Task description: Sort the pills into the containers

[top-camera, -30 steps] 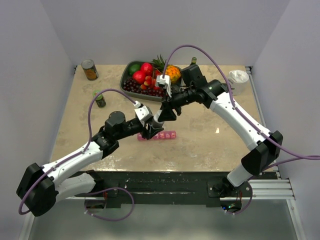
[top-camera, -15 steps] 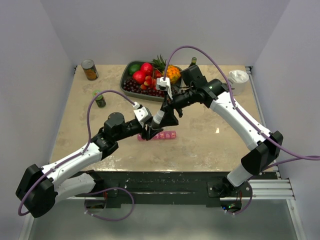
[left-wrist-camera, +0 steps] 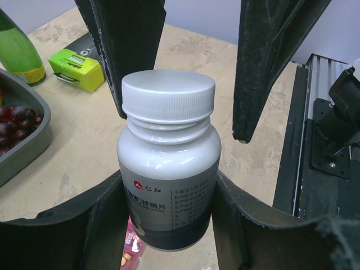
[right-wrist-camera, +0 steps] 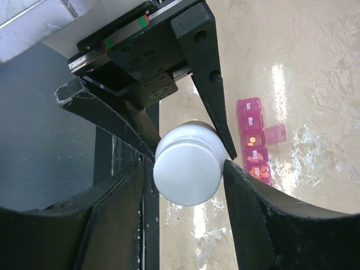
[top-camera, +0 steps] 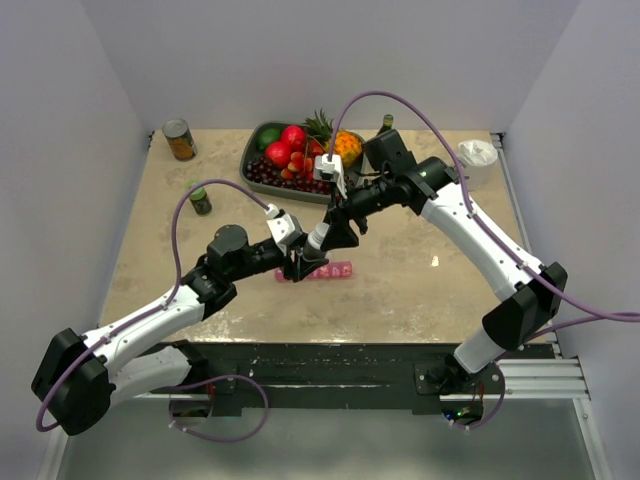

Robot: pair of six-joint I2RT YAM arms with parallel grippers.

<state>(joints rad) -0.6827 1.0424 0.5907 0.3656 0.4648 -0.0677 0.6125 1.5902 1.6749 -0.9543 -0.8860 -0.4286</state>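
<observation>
A white pill bottle (left-wrist-camera: 169,169) with a white cap (right-wrist-camera: 188,166) is held upright between my left gripper's (left-wrist-camera: 169,183) fingers, above the table. In the top view the left gripper (top-camera: 300,262) holds the bottle (top-camera: 316,240) just above the pink pill-organiser strip (top-camera: 335,270). My right gripper (right-wrist-camera: 184,166) stands round the cap; one finger touches it and a gap shows at the other. It also shows in the top view (top-camera: 335,232). The organiser (right-wrist-camera: 253,140) has open compartments with orange pills; it peeks out below the bottle in the left wrist view (left-wrist-camera: 132,247).
A grey tray of fruit (top-camera: 262,165) stands at the back, with a can (top-camera: 179,139) at the back left and a green-capped jar (top-camera: 201,199) on the left. A white object (top-camera: 477,158) sits at the back right. A green box (left-wrist-camera: 76,64) and green bottle (left-wrist-camera: 17,50) lie beyond.
The right wrist has stayed almost in place over the bottle. The left arm and the bottle have hardly moved.
</observation>
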